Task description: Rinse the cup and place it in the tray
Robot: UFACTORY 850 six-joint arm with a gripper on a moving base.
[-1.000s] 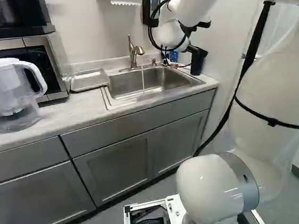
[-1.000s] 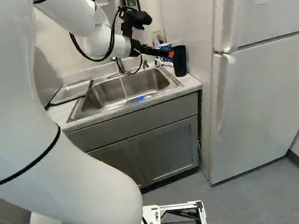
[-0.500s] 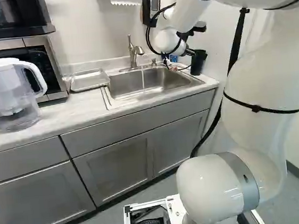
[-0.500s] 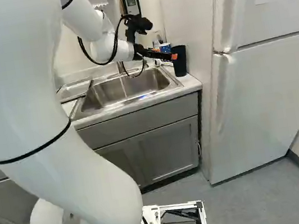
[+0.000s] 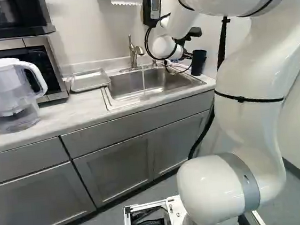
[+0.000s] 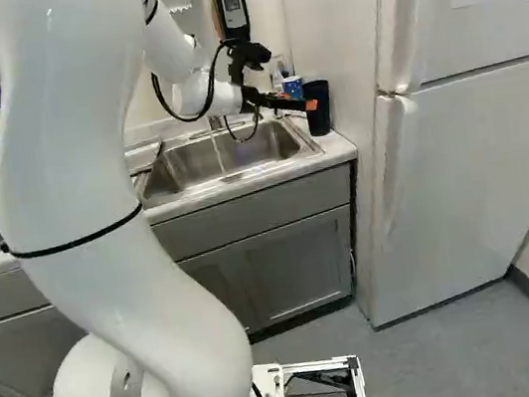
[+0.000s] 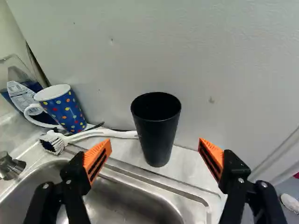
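In the right base view my gripper (image 6: 296, 103) reaches over the sink's far right corner, its tip close beside the black cup (image 6: 321, 109). Seen from the wrist, the gripper (image 7: 155, 143) stands wide open, with orange pads (image 7: 97, 159) on its fingers. Upright on the counter strip by the wall, the black cup (image 7: 156, 128) is ahead of the gap between them, not gripped. A metal tray (image 5: 89, 80) lies left of the sink (image 5: 152, 81) in the left base view. Water runs from the faucet (image 5: 134, 52) into the basin.
A white-handled brush (image 7: 100, 134) lies beside the cup, near a dotted blue mug (image 7: 67, 112) and a blue-labelled bag (image 7: 23, 95). The grey wall rises close behind the cup. A water pitcher (image 5: 11, 95) stands on the counter; a fridge (image 6: 469, 156) is at the right.
The base has stayed put. My arm has swung leftward at its upper part in the left base view, while the gripper has come lower and slightly closer to the cup. The cup has not moved.
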